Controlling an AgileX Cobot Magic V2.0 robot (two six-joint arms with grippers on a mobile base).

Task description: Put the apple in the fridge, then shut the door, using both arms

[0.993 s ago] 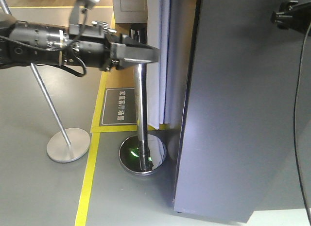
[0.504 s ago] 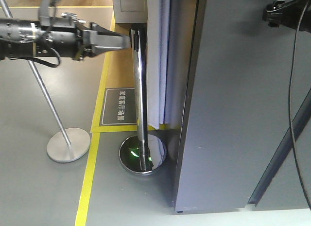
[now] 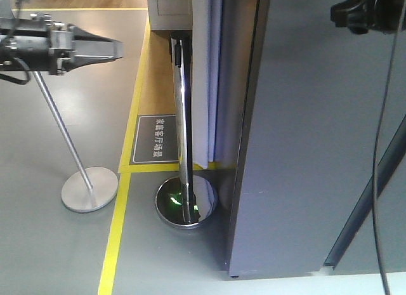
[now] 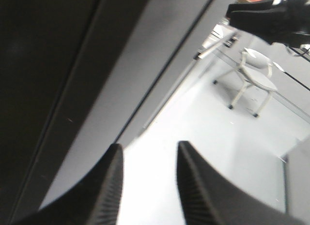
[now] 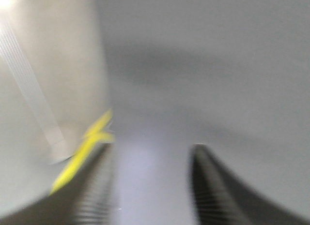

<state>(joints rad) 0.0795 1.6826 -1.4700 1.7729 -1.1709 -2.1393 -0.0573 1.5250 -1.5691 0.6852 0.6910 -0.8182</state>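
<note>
The apple was nowhere in view, and the left gripper point(image 4: 147, 181) and right gripper point(image 5: 150, 186) hung spread and empty, both facing the upright door's point(image 3: 304, 149) grey outer face; the right gripper looked clearly nearer.

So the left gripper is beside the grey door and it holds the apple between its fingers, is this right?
Not quite. The left gripper is well to the left of the grey door, and it holds no apple. Its fingers stand apart with only pale floor showing between them. The left wrist view shows this, and no apple appears in any view.
</note>
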